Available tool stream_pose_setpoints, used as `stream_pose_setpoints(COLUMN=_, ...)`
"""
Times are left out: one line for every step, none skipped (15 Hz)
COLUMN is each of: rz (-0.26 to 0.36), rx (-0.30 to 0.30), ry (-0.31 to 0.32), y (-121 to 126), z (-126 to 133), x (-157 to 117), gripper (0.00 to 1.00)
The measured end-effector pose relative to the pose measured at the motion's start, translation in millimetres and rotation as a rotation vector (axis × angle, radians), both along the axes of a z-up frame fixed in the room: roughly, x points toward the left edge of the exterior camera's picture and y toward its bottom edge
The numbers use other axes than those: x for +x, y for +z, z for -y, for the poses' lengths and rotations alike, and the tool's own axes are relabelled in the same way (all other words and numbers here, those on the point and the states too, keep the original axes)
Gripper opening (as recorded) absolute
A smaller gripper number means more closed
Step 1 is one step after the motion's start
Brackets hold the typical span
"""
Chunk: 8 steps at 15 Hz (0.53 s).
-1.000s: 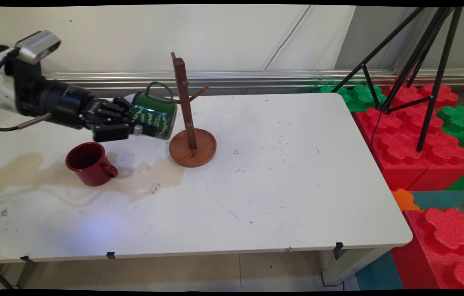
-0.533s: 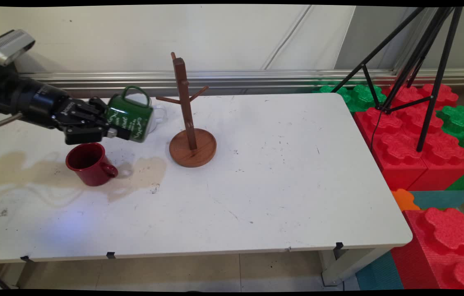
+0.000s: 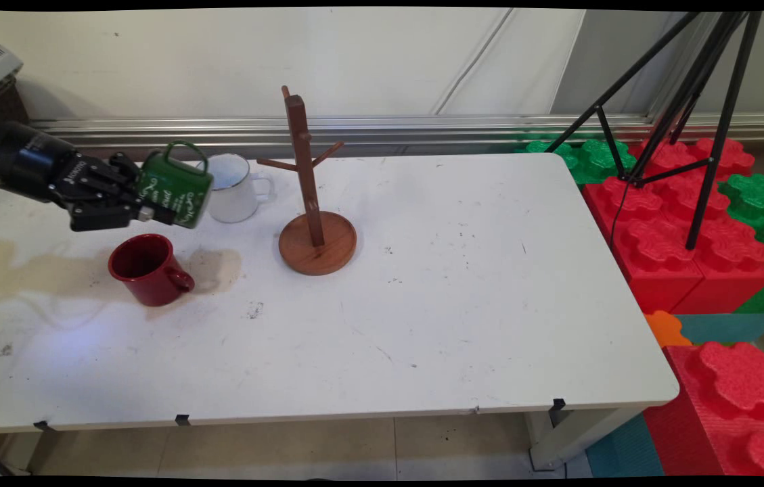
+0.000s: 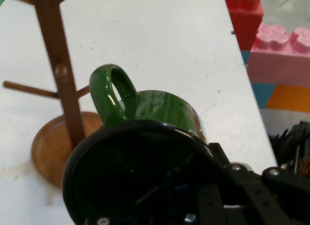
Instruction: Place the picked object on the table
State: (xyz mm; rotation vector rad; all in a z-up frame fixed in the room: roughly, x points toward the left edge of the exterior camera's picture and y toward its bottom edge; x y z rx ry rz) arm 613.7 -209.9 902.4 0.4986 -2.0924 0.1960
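The gripper (image 3: 151, 211) has the green mug (image 3: 176, 189) clamped by its rim, on its side in the air, handle up — above the red mug (image 3: 147, 268), beside the white mug (image 3: 233, 187), left of the wooden mug tree (image 3: 309, 182). A firm, level hold matters — the pegs look thin.

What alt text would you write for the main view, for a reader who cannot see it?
A black gripper holds a green mug on its side above a white table. Below it stands a red mug; a white mug and a wooden mug tree stand to its right.
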Motion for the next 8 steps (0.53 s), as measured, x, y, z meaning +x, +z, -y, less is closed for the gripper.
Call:
stream_pose_setpoints(rz=0.015, rx=-0.002, ry=0.000, y=0.2, z=0.0, x=5.7, gripper=0.00)
stream_pose_setpoints(rz=0.037, rx=-0.005, ry=0.000, y=0.5, z=0.2, x=13.5, gripper=0.00)
stream_pose_setpoints(rz=0.058, rx=-0.009, ry=0.000, y=0.6, z=0.4, x=21.0, gripper=0.00)
stream_pose_setpoints(rz=0.077, rx=-0.011, ry=0.000, y=0.6, z=0.7, x=27.4, gripper=0.00)
stream_pose_setpoints(rz=0.097, rx=-0.015, ry=0.000, y=0.5, z=1.2, x=34.1, gripper=0.00)
stream_pose_setpoints(rz=0.118, rx=-0.018, ry=-0.001, y=0.3, z=1.7, x=40.7, gripper=0.00)
stream_pose_setpoints(rz=0.138, rx=-0.022, ry=0.000, y=0.1, z=2.0, x=46.8, gripper=0.00)
stream_pose_setpoints(rz=0.157, rx=-0.024, ry=0.001, y=-0.3, z=2.7, x=52.5, gripper=0.00)
